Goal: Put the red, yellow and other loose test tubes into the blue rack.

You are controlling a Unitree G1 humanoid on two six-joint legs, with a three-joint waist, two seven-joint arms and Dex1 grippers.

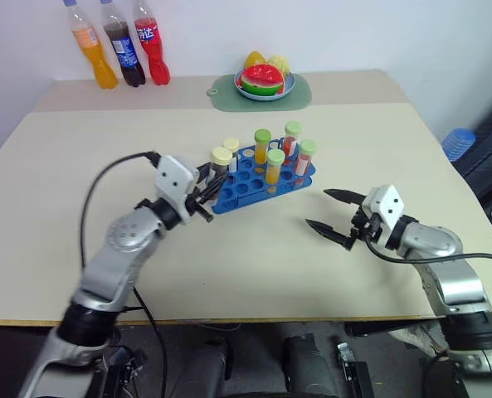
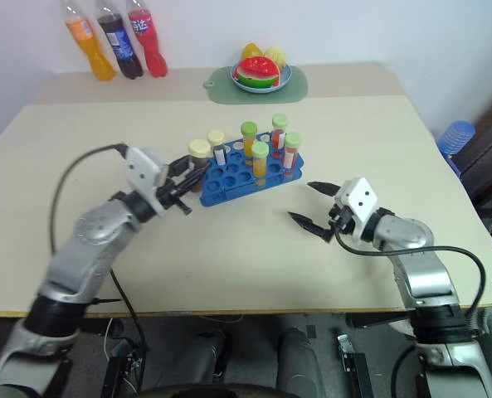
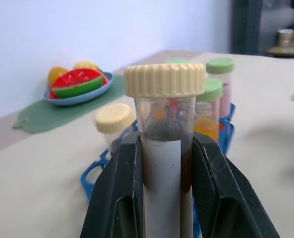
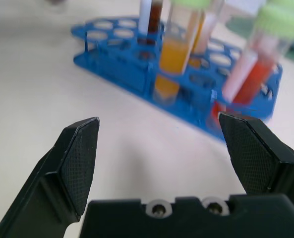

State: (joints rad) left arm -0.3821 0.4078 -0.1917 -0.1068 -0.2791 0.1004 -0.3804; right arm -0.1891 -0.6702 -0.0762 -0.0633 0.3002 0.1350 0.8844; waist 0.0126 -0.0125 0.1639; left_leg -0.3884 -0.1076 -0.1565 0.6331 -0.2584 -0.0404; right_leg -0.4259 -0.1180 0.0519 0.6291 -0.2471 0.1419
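Note:
The blue rack (image 1: 247, 184) stands mid-table with several tubes upright in it. Some have green caps over orange (image 1: 262, 149) or red (image 1: 291, 139) liquid. One has a cream cap (image 1: 231, 144). My left gripper (image 1: 202, 197) is shut on a test tube (image 3: 165, 163) with a cream cap, a white label and dark liquid. It holds the tube upright at the rack's left end. Whether the tube's foot is in a hole is hidden. To the right of the rack, my right gripper (image 1: 316, 208) hangs open and empty, pointing at the rack (image 4: 137, 74).
Three soda bottles (image 1: 117, 46) stand at the far left corner. A plate of fruit (image 1: 264, 81) sits on a green mat at the far edge. A blue object (image 1: 458, 143) lies off the table's right side. Bare tabletop (image 1: 254, 257) stretches in front of the rack.

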